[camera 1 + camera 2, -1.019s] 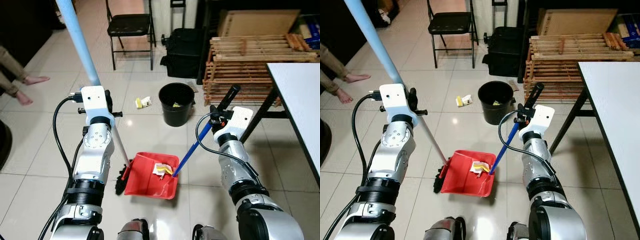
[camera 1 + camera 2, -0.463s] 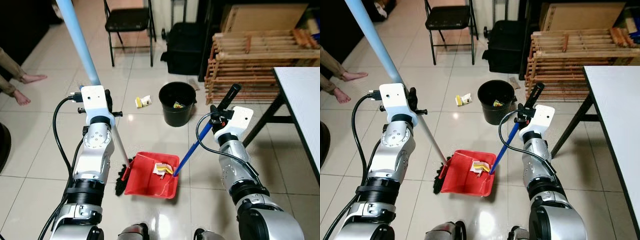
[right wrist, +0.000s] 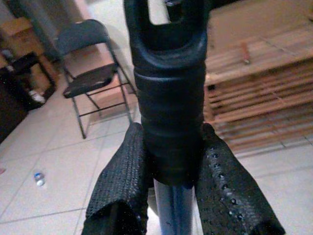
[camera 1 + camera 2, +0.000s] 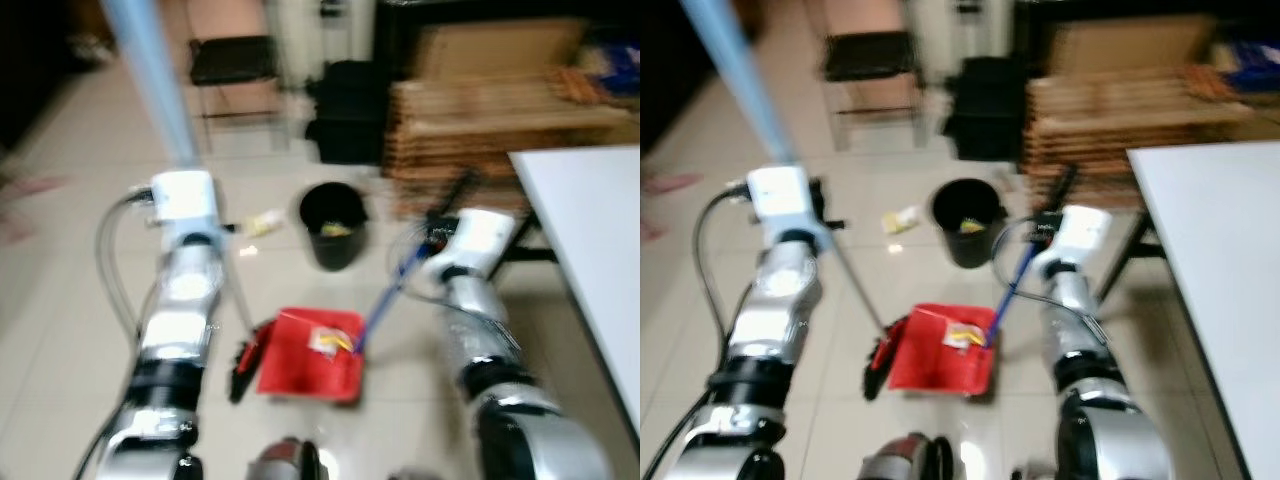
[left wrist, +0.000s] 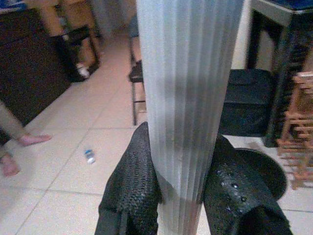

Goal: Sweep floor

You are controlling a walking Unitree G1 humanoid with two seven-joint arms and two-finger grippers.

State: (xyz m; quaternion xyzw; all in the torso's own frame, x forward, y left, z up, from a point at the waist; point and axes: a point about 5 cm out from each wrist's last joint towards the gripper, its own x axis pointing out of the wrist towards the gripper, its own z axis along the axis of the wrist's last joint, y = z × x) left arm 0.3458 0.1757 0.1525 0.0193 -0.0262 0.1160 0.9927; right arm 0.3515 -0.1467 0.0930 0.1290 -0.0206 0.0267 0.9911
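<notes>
Here, a red dustpan point(image 4: 310, 353) with bits of litter in it is set on the pale tiled floor point(image 4: 60, 300), just in front of a black bin point(image 4: 333, 223). The broom's pale blue handle point(image 5: 188, 98) is pinched by the left gripper point(image 5: 183, 196), and the dustpan's black grip point(image 3: 168, 112) is squeezed by the right gripper point(image 3: 171, 196). Beyond the bin, a folding chair point(image 3: 90, 81) and a stack of wooden slats point(image 3: 264, 107) are seen, and a white table point(image 4: 1215, 240) is to the bin's right.

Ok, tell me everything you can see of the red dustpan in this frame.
The red dustpan is a shallow plastic-looking tray sitting on the tiled floor in front of the robot, holding a scrap of yellow-and-white litter. Its blue handle slants up to the right gripper, which is clamped on the black grip. The broom head sits beside it.
</notes>
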